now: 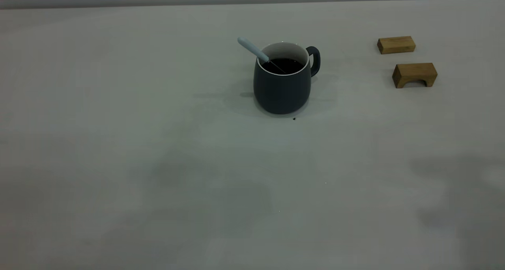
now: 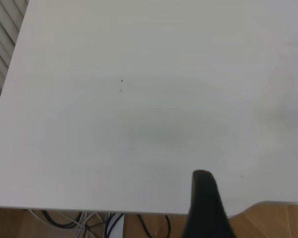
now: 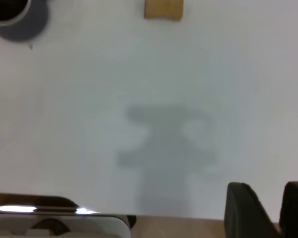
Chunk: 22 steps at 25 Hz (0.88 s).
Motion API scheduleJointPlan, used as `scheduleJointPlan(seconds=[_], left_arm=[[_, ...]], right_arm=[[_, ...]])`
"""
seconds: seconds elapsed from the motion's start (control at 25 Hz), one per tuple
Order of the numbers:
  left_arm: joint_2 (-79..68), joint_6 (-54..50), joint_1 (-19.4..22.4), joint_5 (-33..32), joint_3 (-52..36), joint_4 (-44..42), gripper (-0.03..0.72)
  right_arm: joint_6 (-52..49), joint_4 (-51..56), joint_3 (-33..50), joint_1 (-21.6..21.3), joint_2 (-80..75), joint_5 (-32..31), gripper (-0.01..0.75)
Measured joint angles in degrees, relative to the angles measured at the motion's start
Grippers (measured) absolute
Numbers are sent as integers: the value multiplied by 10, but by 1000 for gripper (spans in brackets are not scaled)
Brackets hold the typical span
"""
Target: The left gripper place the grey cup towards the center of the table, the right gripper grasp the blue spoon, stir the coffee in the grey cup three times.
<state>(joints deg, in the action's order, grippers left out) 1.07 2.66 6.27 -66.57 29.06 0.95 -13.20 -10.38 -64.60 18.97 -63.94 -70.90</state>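
My right gripper (image 3: 263, 208) hangs at table (image 1: 118, 163) edge, fingers a bit apart, holding nothing. Left gripper (image 2: 204, 208): wide open, empty. Far ahead, blue spoon (image 1: 252, 50) leans in grey cup (image 1: 282, 81) w/ coffee (image 1: 282, 66). Risk: knocking its handle, cup spills.

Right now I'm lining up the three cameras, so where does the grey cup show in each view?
Exterior view: the grey cup stands just above centre, the blue spoon leaning in it.
Left wrist view: not in it; only bare table.
Right wrist view: cut off at the top left corner.
Shared landmark: the arched wooden block, top centre in the right wrist view.
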Motion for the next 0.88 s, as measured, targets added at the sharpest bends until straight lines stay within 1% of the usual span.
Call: scheduleJointPlan(seconds=[0.28, 0.36, 0.44, 0.52, 0.6, 0.72, 0.88], left_arm=[[0, 0, 0, 0, 0, 0, 585], [0, 0, 0, 0, 0, 0, 585], [0, 0, 0, 0, 0, 0, 585], [0, 0, 0, 0, 0, 0, 585], [0, 0, 0, 0, 0, 0, 585], [0, 0, 0, 0, 0, 0, 585], [0, 0, 0, 0, 0, 0, 585]], right_arm=[[1, 3, 98, -5, 114, 3, 217], [3, 21, 127, -35, 162, 18, 219], [10, 40, 159, -77, 224, 39, 223], [37, 48, 189, -124, 289, 51, 226], [75, 48, 222, -156, 356, 52, 229], [125, 51, 264, -184, 452, 55, 233], [136, 74, 304, -192, 544, 58, 237]])
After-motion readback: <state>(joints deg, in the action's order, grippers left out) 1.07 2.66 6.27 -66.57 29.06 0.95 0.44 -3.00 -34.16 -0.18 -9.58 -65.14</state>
